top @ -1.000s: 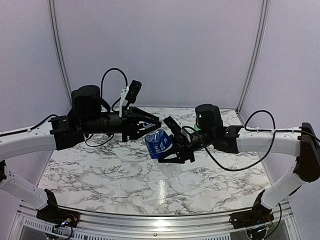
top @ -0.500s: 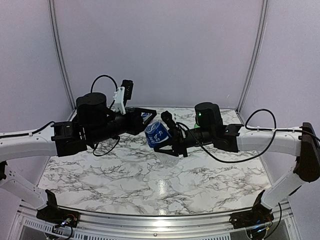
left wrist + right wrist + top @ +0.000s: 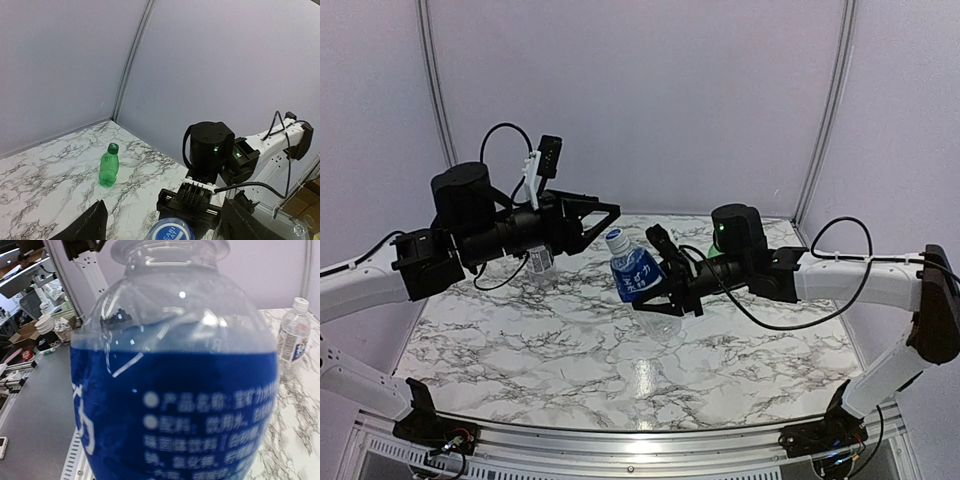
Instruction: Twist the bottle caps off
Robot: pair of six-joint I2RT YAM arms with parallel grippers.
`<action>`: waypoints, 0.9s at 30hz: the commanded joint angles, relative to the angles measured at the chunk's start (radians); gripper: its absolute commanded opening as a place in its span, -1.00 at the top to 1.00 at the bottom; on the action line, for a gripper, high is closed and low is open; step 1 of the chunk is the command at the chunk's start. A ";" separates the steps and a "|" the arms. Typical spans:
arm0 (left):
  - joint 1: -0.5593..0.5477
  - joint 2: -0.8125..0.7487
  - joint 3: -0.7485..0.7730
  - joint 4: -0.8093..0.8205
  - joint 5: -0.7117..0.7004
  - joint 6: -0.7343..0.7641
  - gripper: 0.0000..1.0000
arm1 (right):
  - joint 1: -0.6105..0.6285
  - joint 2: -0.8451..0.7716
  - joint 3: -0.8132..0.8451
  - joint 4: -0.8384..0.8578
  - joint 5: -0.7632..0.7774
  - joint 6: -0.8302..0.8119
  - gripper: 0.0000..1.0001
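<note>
Starting with the blue cap [image 3: 617,240]: small and round, on top of the blue-label bottle [image 3: 636,276], and by the look of it still on. Hard to tell how loose. Bottle tipped over a bit, cap end pointing up and toward the left side. Held up over the middle of the bench [image 3: 520,340], and seemingly not touching it.

Around the middle of that bottle: the right gripper [image 3: 655,297], squeezed shut on it and holding it tight. From the right wrist view, not much to see but blue label, very close.

Next out, the left gripper [image 3: 601,224]. Wide open, with nothing in it. Near the blue cap but apart from it, up and to the left. From the left wrist view, looking down at the top of the blue cap between two spread fingers [image 3: 92,225].

Farther out, two more bottles standing up on the bench. Green bottle [image 3: 108,172] alone, farther back, with its green cap [image 3: 113,148] still on. White-label bottle [image 3: 294,342] over on the left side, partly behind the left arm, with its whitish cap [image 3: 300,302] still on too.

So, as a guess: no cap off yet. Maybe partway through turning the first one. Left to do: finish the blue cap, then the green one, then the whitish one.
</note>
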 commanded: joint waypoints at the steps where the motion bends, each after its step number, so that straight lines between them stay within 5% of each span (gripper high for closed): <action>1: 0.028 -0.034 -0.001 0.007 0.257 0.119 -0.64 | -0.002 -0.003 0.007 0.008 -0.196 -0.015 0.38; 13: 0.042 0.078 0.097 0.007 0.561 0.198 -0.52 | 0.021 0.033 0.031 0.001 -0.354 -0.013 0.32; 18: 0.041 0.122 0.115 0.010 0.605 0.185 -0.27 | 0.022 0.029 0.030 -0.002 -0.358 -0.015 0.31; 27: 0.040 0.119 0.053 0.060 0.611 0.164 -0.14 | 0.022 0.024 0.031 0.003 -0.357 -0.006 0.30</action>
